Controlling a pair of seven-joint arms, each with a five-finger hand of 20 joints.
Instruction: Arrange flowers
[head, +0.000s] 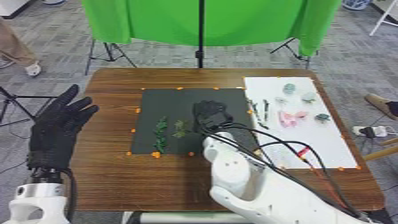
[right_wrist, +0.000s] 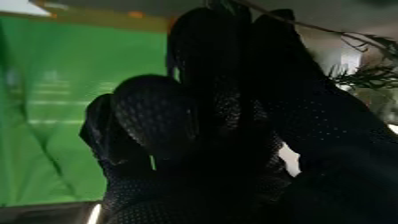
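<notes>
On the black mat (head: 169, 97), my right hand (head: 211, 111) is low over the upper right part, fingers pointing level. The right wrist view has the same hand (right_wrist: 226, 115) with its fingertips closed on the thin stem of a green sprig (right_wrist: 366, 77); the fingers partly hide the stem. A leafy green sprig (head: 161, 134) lies on the mat, left of the paler one held in that hand. My left hand (head: 60, 122) is open, raised at the table's left edge. Pink flowers (head: 288, 118) lie on the white sheet (head: 306, 147).
More thin sprigs (head: 265, 111) lie along the white sheet's left side. Pale green pieces (head: 289, 88) and a grey-green piece (head: 322, 117) are farther right. Orange markers (head: 155, 155) edge the mat. My right forearm and its cables cross the mat's lower right corner.
</notes>
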